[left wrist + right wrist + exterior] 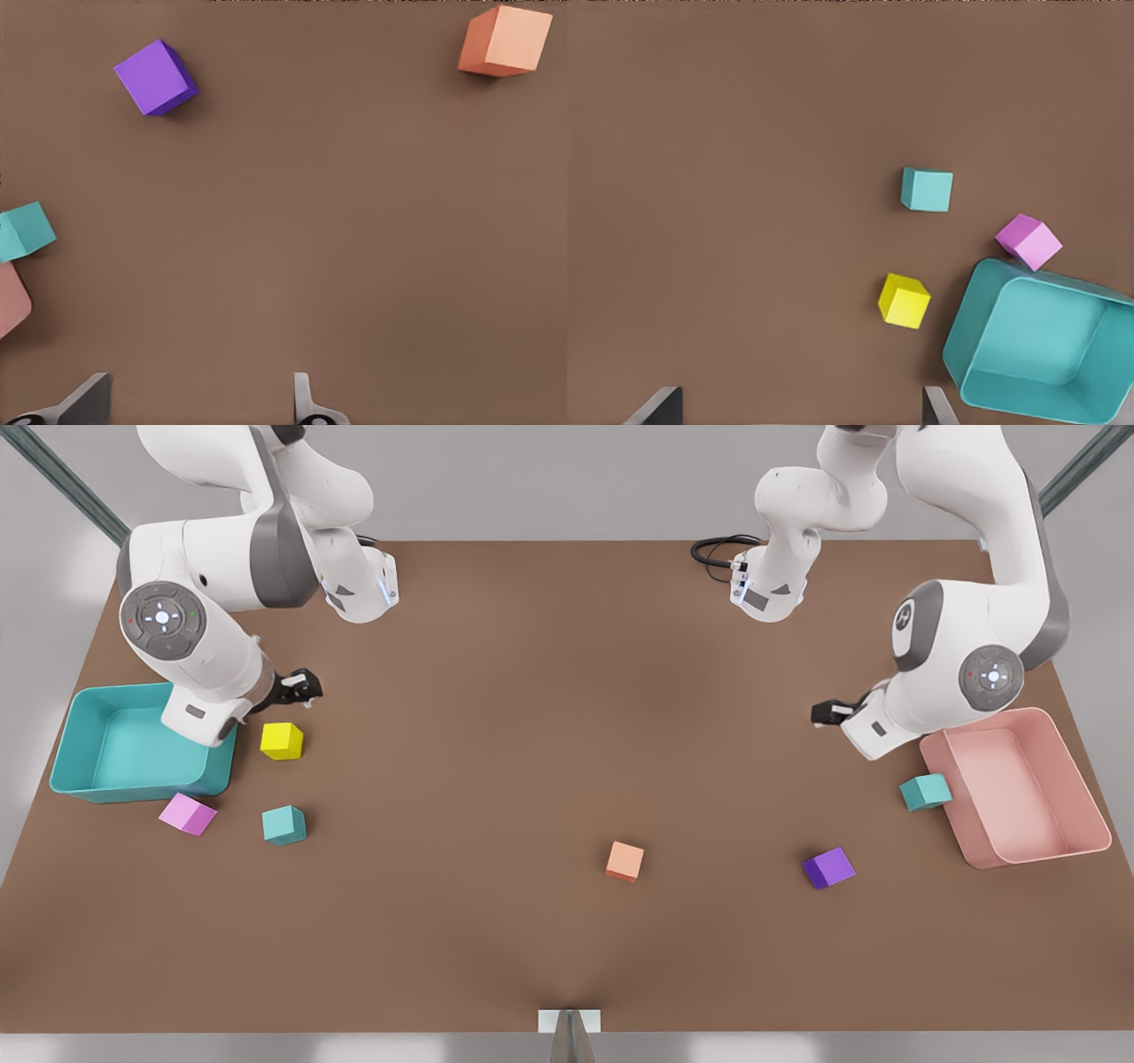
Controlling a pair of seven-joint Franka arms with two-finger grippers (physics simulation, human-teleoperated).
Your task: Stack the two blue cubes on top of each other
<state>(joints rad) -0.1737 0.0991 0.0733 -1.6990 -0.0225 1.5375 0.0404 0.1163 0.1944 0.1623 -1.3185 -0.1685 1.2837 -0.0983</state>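
Teal matte cubes are sitting well apart: one point(283, 825) beside the pink cube point(187, 814), the other point(926, 791) touching the pink plastic bin point(1063, 779). Both the left gripper point(199, 403) and right gripper point(802, 407) are hovering spread and empty. That bin wall is risking blocking a finger during the grasp.

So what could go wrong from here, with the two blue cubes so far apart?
1. One blue cube sits right against the pink bin; the open left gripper hovering nearby might bump the bin wall when closing its fingers.
2. The other blue cube lies close to the pink cube and yellow cube; the open right gripper could nudge those.
3. One cube must cross the whole table, so a loose grip could drop it.
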